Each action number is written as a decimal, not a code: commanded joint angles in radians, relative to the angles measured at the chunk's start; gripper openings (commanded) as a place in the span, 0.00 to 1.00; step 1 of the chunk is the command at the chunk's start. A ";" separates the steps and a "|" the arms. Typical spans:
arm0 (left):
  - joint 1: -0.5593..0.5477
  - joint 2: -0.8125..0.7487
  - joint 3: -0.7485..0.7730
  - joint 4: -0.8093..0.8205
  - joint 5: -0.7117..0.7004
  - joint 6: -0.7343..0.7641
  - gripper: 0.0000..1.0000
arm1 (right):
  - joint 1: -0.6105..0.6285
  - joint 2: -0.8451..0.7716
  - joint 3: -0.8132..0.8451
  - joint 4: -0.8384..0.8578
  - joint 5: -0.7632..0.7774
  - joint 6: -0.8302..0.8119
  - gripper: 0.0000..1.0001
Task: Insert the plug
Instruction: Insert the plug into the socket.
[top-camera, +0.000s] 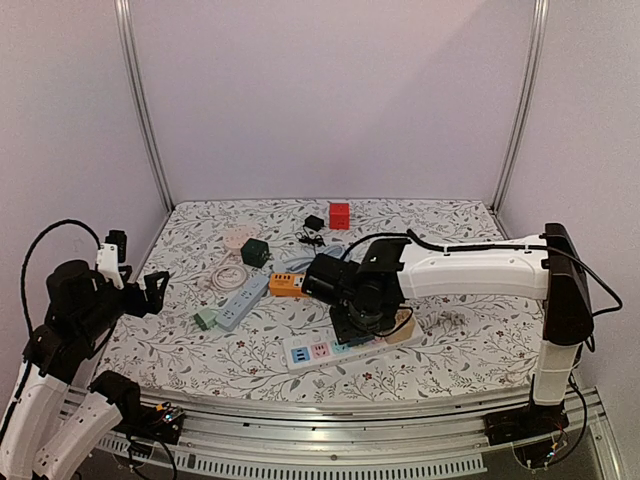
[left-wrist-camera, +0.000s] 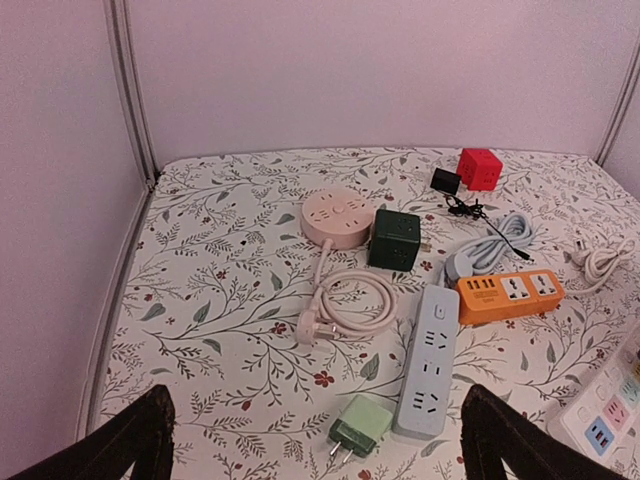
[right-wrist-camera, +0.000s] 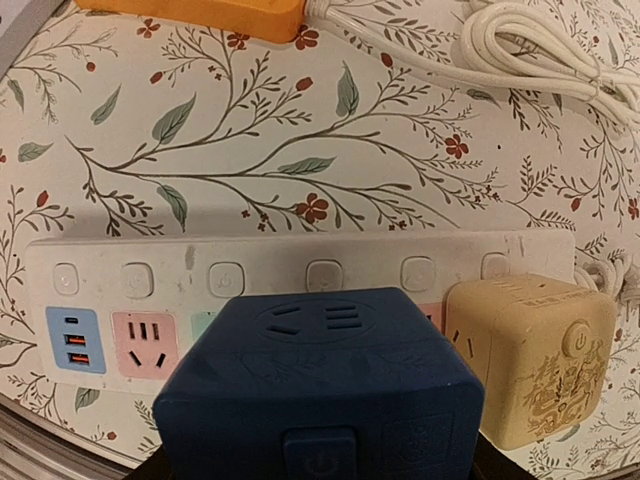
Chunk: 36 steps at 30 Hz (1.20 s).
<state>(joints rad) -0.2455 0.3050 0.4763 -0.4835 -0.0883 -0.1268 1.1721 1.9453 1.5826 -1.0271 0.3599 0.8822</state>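
Plainly the right gripper (top-camera: 352, 325) is nearer: it looks clenched on the dark blue plastic cube adapter (right-wrist-camera: 320, 390), though its fingers are mostly hidden. That adapter hangs over the long white power strip (right-wrist-camera: 250, 265), which runs left to right, just beside a beige cube adapter (right-wrist-camera: 530, 355). The left gripper (left-wrist-camera: 320, 450) gapes, well apart.

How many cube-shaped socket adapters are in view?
4. Red cube near the far edge, dark green cube beside the pink round socket, blue cube in the right tool above the white strip, beige cube on that strip's right end. More may hide under the right arm.
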 joint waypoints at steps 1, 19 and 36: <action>0.012 -0.010 -0.012 0.013 0.011 -0.007 0.98 | -0.008 -0.036 -0.011 0.020 -0.004 0.008 0.00; 0.014 -0.012 -0.015 0.015 0.016 -0.007 0.98 | -0.015 0.004 -0.057 0.064 -0.082 0.024 0.00; 0.015 -0.013 -0.017 0.016 0.019 -0.007 0.98 | -0.034 -0.050 -0.129 0.031 -0.043 0.039 0.00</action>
<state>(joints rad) -0.2440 0.2985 0.4747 -0.4831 -0.0780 -0.1272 1.1507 1.9026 1.4616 -0.9161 0.2974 0.9207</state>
